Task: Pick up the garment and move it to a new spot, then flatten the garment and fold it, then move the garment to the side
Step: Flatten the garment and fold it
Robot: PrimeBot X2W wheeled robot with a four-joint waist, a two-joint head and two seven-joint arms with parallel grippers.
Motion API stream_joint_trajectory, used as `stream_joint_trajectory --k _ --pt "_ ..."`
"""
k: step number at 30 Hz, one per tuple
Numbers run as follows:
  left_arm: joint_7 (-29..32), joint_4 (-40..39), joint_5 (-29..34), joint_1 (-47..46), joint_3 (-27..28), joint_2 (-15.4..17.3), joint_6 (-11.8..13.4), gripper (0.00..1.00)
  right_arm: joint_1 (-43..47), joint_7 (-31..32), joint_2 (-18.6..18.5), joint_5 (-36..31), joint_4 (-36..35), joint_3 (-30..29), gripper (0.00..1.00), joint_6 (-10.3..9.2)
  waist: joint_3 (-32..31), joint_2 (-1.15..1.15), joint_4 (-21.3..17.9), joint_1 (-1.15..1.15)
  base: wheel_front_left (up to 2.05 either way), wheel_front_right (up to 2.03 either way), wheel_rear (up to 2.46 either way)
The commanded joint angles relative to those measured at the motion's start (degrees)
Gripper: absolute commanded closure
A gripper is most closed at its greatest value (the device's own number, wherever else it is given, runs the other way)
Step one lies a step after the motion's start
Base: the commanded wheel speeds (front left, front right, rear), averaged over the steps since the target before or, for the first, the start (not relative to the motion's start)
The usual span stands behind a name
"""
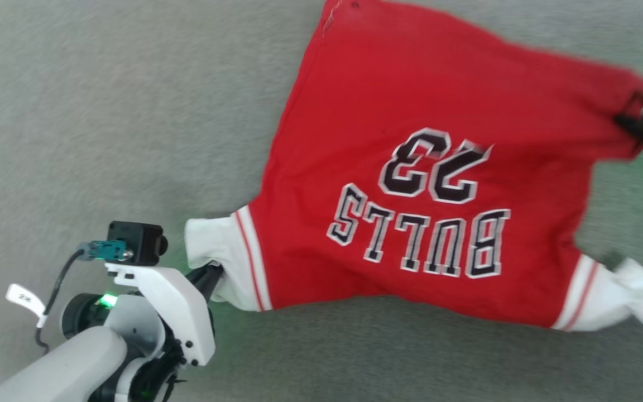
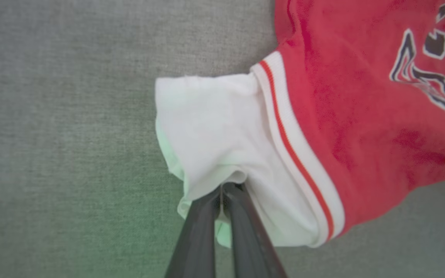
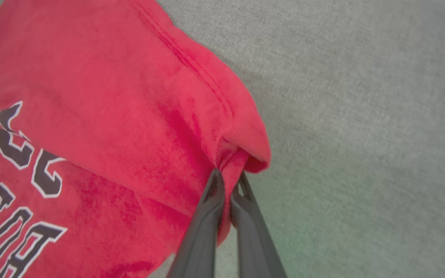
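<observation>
On grey surface [image 1: 104,111], garment [image 1: 411,111] clamped by left gripper [image 2: 222,188], right gripper [image 3: 228,175]

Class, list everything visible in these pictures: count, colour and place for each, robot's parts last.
red soft-fabric jersey shirt with white sleeves: one, red, black lettering, stretched between both pincers.
grey woven flat surface: one, grey, beneath the shirt.
left pincer: one, dark, shut on the white sleeve.
right pincer: one, dark, shut on a red shirt corner.
white left forearm with black wrist camera: one, head view's lower left.
</observation>
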Motion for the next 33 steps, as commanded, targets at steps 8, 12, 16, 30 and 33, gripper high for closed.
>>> stream_joint_trajectory --k 8,12,16,30,33 --pt "0.69 -2.07 -0.84 1.12 0.96 2.69 1.5 1.0 19.07 2.59 -0.19 2.87 -15.32 -7.02 1.0 -0.02 -3.35 0.0 -6.44 0.0 0.0 0.0 0.0" --pt "1.12 -2.55 -0.85 0.79 1.0 3.02 1.71 1.0 29.37 4.53 3.15 1.88 -21.35 -13.06 1.0 -0.02 -3.47 0.0 -6.91 0.0 0.0 0.0 0.0" --pt "1.35 -2.16 -1.03 0.3 0.84 2.26 1.17 1.0 37.63 3.9 9.25 -3.29 -22.39 -16.48 1.0 -0.02 -3.12 0.0 -6.75 0.0 0.0 0.0 0.0" --pt "0.24 0.16 -1.99 2.15 0.95 1.42 -0.27 1.0 35.88 -4.27 13.44 -7.65 -21.62 -17.97 0.0 -0.02 -4.75 0.0 -5.51 0.0 0.0 0.0 0.0" --pt "0.08 0.17 -2.13 2.42 0.84 1.23 -0.36 1.0 35.57 -3.56 13.18 -6.91 -26.9 -20.23 0.0 -0.02 -5.19 0.0 -4.92 0.0 0.0 0.0 0.0"
